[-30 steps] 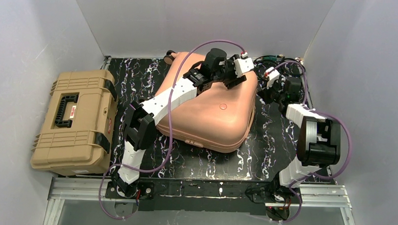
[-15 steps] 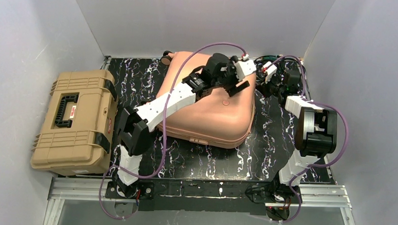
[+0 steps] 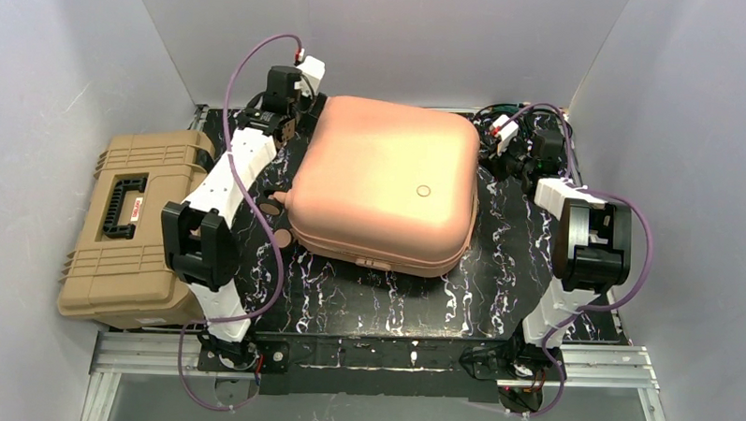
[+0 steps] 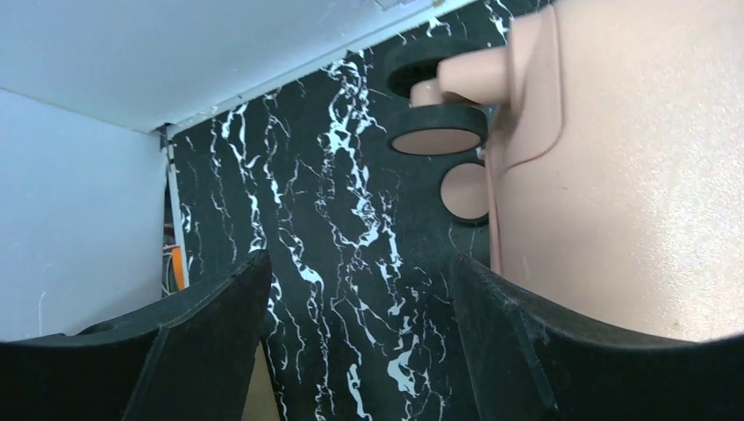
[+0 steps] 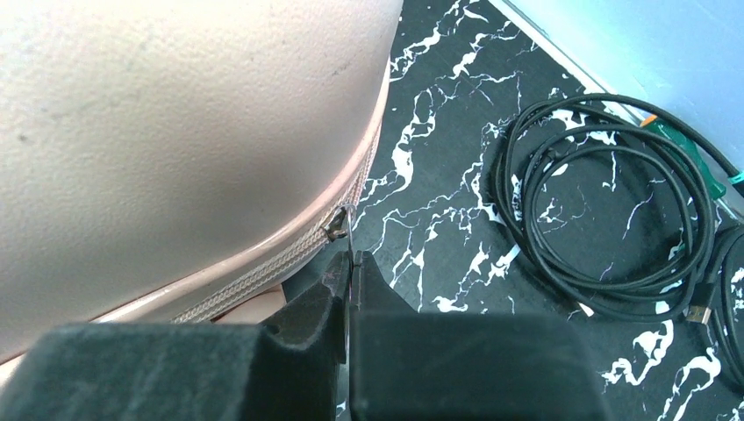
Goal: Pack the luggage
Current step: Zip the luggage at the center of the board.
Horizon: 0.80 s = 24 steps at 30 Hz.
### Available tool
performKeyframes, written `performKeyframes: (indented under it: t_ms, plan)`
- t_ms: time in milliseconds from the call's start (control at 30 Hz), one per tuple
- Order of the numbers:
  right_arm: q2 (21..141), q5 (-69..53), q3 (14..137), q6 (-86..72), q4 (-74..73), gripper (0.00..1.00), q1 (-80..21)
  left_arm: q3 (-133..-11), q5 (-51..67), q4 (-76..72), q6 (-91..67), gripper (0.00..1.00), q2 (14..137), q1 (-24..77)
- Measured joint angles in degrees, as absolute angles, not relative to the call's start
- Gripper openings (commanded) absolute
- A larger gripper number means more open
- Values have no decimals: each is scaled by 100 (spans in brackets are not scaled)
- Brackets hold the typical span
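- Right gripper [image 5: 349, 263] pinches the zipper pull [image 5: 344, 237], two o'clock on the luggage [image 3: 380, 183]; tab could slip.
- Left gripper [image 4: 360, 267] gapes empty at ten o'clock; unbraced luggage may slide.

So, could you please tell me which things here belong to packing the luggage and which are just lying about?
Part of the job:
- peach-pink hard-shell suitcase, lid down
- its metal zipper pull, pinched by the right gripper
- left gripper, open and empty, near the suitcase's wheels

Just lying about:
- tan ribbed plastic toolbox with a black handle
- coiled black cables on the black marbled table
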State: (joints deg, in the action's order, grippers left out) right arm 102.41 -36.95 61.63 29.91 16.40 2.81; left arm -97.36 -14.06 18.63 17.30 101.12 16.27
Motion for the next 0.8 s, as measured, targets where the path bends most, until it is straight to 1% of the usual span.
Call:
performKeyframes:
  t_ms: [367,567,667,800]
  plan:
    - [10737,-3962,6871,3450,1326,1,285,-9754,-2156,1890,1966,73,10659,1717]
    - [10903,-4228,7008,3603,1365,1,294,-9778,-2390,1892,2069,73,10951,1634]
    - [10903,-4399,7006,3782,1380,1,301,-10084,-2427,1938,2073,71,11290,1564]
    - [10901,-4523,6991,4250,1319,1,298,-10831,-2364,2053,2058,69,11900,1470]
